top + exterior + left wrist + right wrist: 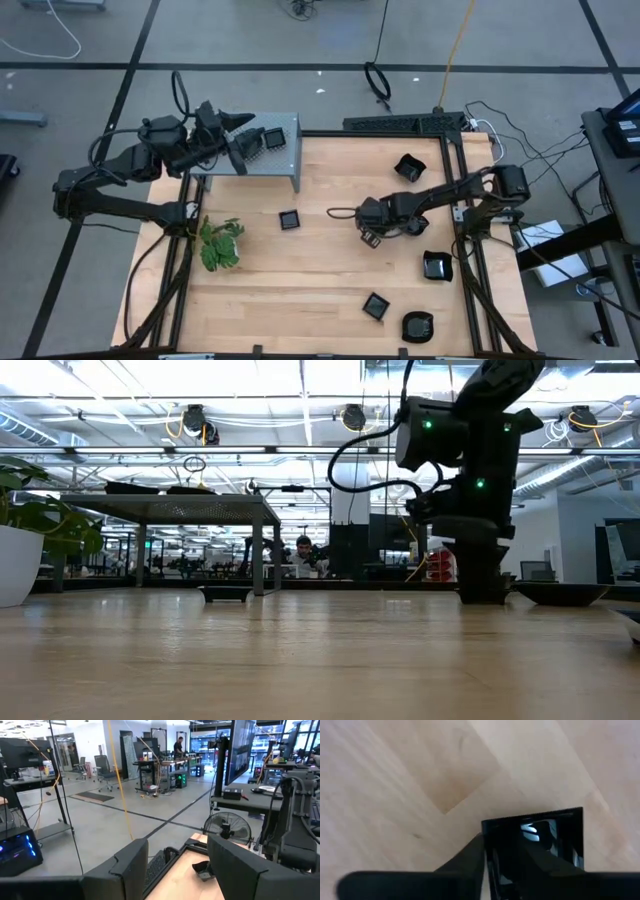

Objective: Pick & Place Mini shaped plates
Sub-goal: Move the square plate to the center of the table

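Observation:
My right gripper (370, 237) points down at the middle of the table and is closing on a square black mini plate (535, 840). In the low view it reaches down to the tabletop (482, 592). My left gripper (240, 140) hovers open over the grey perforated shelf (285, 160) at the far left. Its fingers (135, 865) point level toward the far right corner. Black plates (270, 138) lie on the shelf top. More plates rest flat on the table: one at centre left (288, 220), one far right (408, 167), and three near right (437, 266), (376, 306), (418, 326). My right gripper comes at the square plate from above, pointing down. One finger (467, 862) stands outside the plate's side rim (485, 840) and the other (545, 867) inside the dish, about to pinch that rim. Whether the plate is clear of the table, I cannot tell.
A green leafy plant (220, 245) in a white pot (18, 565) stands at the table's left edge. The shelf's legs (258, 550) stand at the far left. A black frame (455, 200) borders the right side. Bare wood lies in the near middle.

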Controlling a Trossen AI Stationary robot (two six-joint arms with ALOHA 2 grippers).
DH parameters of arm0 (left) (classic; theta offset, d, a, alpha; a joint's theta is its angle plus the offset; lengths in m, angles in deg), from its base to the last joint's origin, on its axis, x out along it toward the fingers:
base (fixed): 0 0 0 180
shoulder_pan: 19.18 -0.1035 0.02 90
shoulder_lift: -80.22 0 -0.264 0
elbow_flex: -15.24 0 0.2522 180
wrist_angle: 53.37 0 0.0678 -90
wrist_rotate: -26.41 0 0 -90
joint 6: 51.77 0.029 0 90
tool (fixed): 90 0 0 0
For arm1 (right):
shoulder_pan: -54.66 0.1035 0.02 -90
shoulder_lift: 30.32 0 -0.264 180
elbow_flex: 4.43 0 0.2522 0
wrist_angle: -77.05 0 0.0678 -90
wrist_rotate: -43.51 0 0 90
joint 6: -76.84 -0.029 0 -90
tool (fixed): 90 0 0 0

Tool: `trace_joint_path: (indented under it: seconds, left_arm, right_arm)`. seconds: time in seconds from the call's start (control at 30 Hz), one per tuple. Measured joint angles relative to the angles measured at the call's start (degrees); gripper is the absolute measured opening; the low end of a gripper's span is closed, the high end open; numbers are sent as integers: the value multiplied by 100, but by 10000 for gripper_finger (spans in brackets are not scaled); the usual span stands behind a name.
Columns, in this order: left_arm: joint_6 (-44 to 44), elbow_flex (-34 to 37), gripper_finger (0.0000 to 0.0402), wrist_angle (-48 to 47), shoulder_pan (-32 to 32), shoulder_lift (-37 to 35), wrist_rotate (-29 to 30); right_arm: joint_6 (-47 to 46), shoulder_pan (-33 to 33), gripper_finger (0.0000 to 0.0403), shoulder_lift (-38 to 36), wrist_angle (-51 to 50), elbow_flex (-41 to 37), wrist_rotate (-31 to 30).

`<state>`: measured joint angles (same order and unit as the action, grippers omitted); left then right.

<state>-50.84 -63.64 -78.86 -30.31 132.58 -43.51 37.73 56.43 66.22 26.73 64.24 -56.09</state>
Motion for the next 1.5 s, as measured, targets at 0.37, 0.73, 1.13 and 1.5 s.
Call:
trace_joint_path:
  seconds: [0.37, 0.73, 1.13, 1.5]
  left_arm:
    - [-320, 0, 209, 2, -2, 10, 2]
    - [-601, 3, 209, -16, -2, 145, 0]
    - [-990, 4, 209, -30, 31, 511, 0]
    - [-1076, 2, 209, -2, 269, 579, -2]
  right_arm:
    - [1390, 211, 2, -530, 1286, -17, 94]
    - [3066, -36, 1, 621, 4822, 384, 743]
    - [4239, 398, 1, 2073, 4361, 1782, 980]
    - [4224, 598, 69, 2074, 4406, 1780, 981]
